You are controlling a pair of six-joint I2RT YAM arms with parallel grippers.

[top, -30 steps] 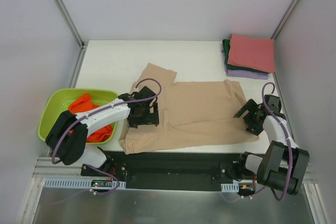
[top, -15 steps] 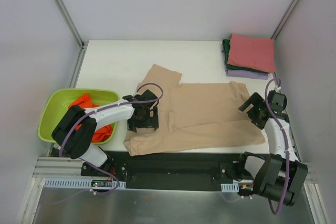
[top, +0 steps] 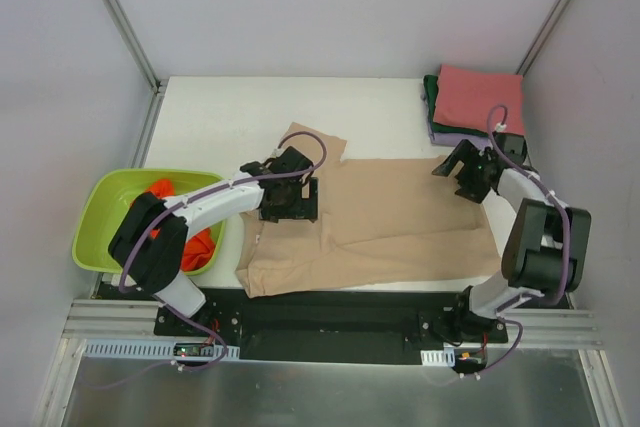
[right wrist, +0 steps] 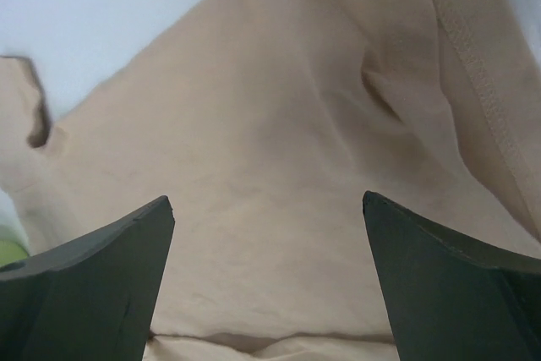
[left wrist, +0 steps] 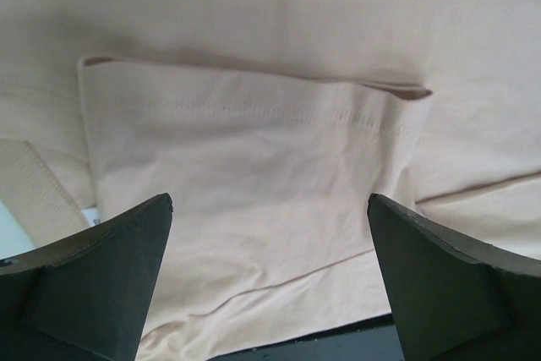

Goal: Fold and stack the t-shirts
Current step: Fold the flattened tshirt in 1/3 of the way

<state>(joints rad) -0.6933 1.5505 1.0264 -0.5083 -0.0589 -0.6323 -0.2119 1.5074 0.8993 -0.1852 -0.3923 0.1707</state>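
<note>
Because the beige t-shirt [top: 390, 212] has to be flat before it can be folded, we see it from above spread across the near half of the table [top: 220, 117], collar end to the left and hem to the right. The left gripper [top: 290, 197] sits over the shirt's left shoulder area and the right gripper [top: 468, 169] over its far right corner. We judge that this spacing lets the two arms work the cloth from opposite ends. The folded stack [top: 480, 105], pinkish-red on top, lies in the far right corner, right beside the working space, and the orange t-shirt [top: 160, 197] waits in the lime-green basin [top: 105, 212] at the left.

In the left wrist view, the left claw's fingers [left wrist: 101, 276] stand wide apart with nothing clamped. Below them lies a sleeve [left wrist: 245, 166] doubled back onto the body of the shirt, its stitched hem facing us.

In the right wrist view, the right claw is likewise released, its fingers [right wrist: 93, 285] spread above wrinkled beige cloth with a hemmed edge running down the right. We judge that the shirt is partly smoothed and no main fold has been made yet.
</note>
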